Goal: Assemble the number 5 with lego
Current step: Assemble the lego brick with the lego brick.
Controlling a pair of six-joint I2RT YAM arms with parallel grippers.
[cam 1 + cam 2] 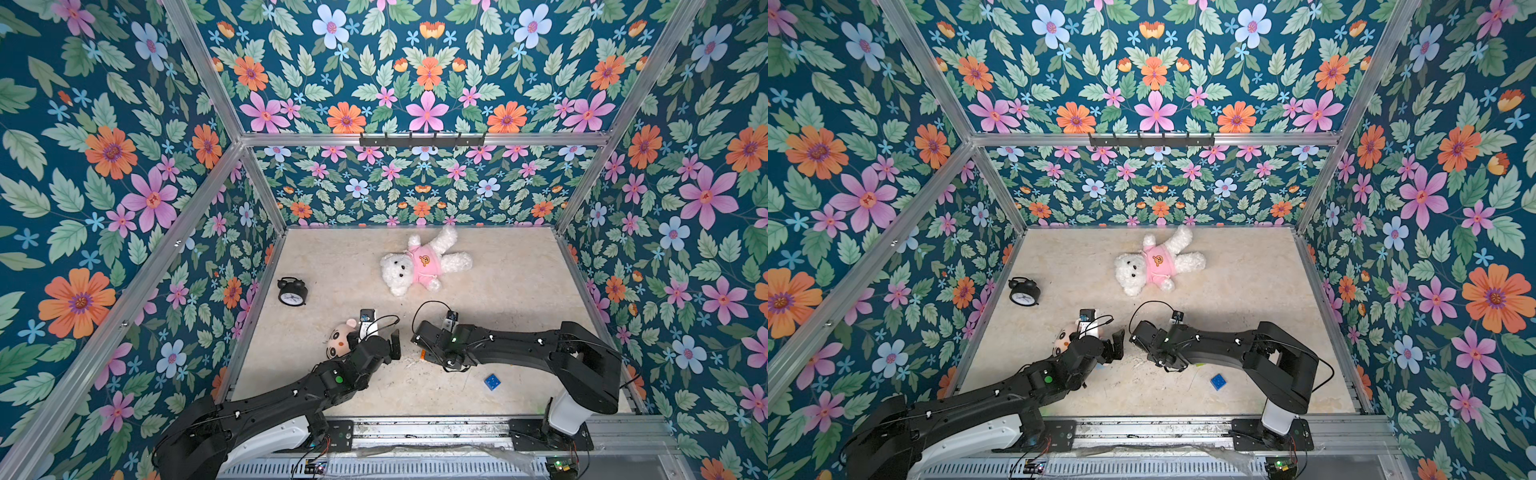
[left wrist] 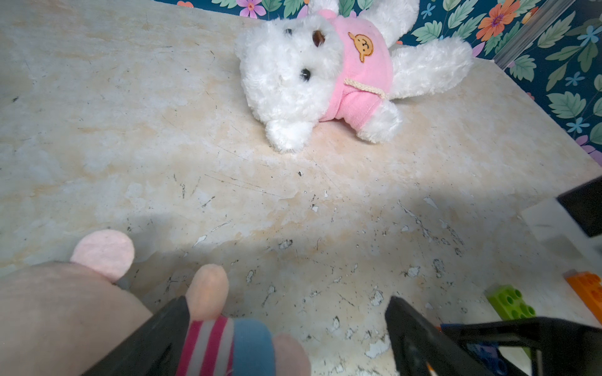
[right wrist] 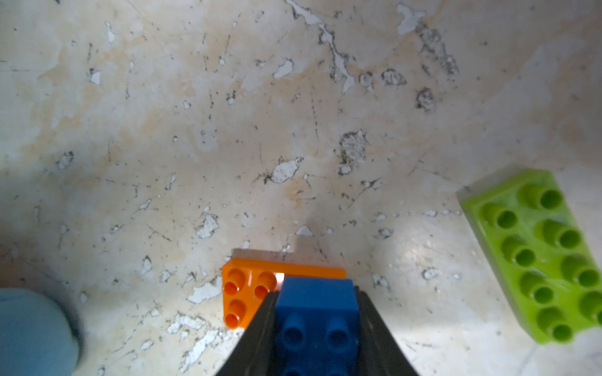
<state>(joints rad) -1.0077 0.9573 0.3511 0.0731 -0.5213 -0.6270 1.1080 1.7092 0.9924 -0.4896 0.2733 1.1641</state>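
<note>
While the right claw (image 3: 315,291) clamps a blue brick (image 3: 317,312) over one end of the orange brick (image 3: 242,289) on the counter (image 3: 195,130), the lime green brick (image 3: 537,254) lies loose near it, a second blue brick (image 1: 492,381) well apart; the left claw (image 2: 286,302) gapes empty. Most of the stacking looks undone.

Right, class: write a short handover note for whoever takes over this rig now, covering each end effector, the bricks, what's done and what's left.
Left end effector: open, empty, by the doll.
Right end effector: shut on a blue brick, held over one end of an orange brick; cannot tell if it is pressed home.
Green brick: loose beside them.
Second blue brick: loose, apart from the rest.
Done: one joint at most.
Left: add green, second blue and another orange, which is beyond the green one.
</note>
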